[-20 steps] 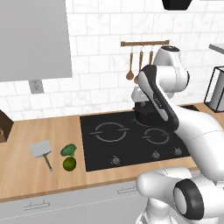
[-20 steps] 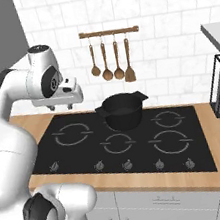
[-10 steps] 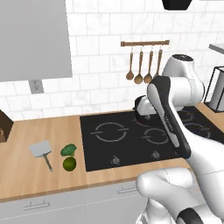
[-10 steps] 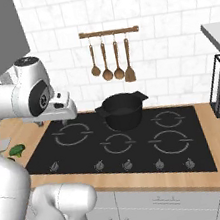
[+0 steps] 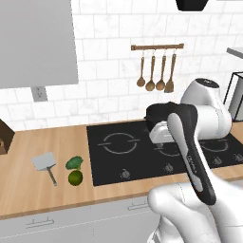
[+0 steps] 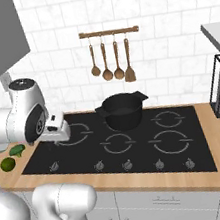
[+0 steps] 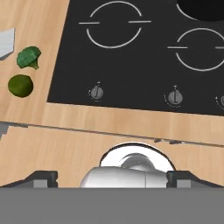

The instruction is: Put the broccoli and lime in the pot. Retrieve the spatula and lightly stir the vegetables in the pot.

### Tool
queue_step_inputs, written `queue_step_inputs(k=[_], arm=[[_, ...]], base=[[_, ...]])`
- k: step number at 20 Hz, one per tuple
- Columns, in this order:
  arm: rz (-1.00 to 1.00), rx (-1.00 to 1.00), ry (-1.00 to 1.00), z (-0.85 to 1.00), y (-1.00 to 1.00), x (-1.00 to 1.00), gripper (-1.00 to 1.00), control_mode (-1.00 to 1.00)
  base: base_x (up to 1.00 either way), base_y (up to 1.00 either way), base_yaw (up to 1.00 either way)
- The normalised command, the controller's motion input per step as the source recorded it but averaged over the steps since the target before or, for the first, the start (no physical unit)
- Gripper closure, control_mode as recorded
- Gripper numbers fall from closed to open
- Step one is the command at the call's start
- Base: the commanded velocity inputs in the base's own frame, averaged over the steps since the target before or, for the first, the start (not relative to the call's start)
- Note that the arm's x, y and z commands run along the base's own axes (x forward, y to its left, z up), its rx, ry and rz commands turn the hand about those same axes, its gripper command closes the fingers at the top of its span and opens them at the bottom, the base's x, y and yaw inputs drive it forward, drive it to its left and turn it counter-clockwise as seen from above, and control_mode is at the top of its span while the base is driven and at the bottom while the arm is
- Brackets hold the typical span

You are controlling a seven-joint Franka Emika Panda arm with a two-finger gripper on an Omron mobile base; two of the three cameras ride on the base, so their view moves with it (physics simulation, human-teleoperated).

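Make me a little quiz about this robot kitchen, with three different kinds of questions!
1. True or false: the broccoli is already inside the pot.
2. Which thing lies closest to the lime? A) the pot B) the broccoli C) the hanging wooden spoons
3. Fill in the blank: the spatula lies on the wooden ____, left of the stove.

Key:
1. False. It sits on the counter beside the lime.
2. B. The broccoli is right next to it.
3. Counter.
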Motion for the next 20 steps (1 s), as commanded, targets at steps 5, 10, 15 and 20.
queue_step_inputs(k=[5,10,15,20], arm=[[0.00,0.07,0.02,-0.26,0.27,-0.07,-1.00,-1.00],[0.00,0.07,0.05,-0.29,0.49,-0.01,-1.00,-1.00],[0.00,0.09,0.01,-0.31,0.54,0.08,-1.00,-1.00],[-0.01,0.05,0.00,-0.17,0.61,0.37,-1.00,-1.00]], base=[[0.00,0.00,0.00],[0.00,0.00,0.00],[0.00,0.00,0.00],[0.00,0.00,0.00]])
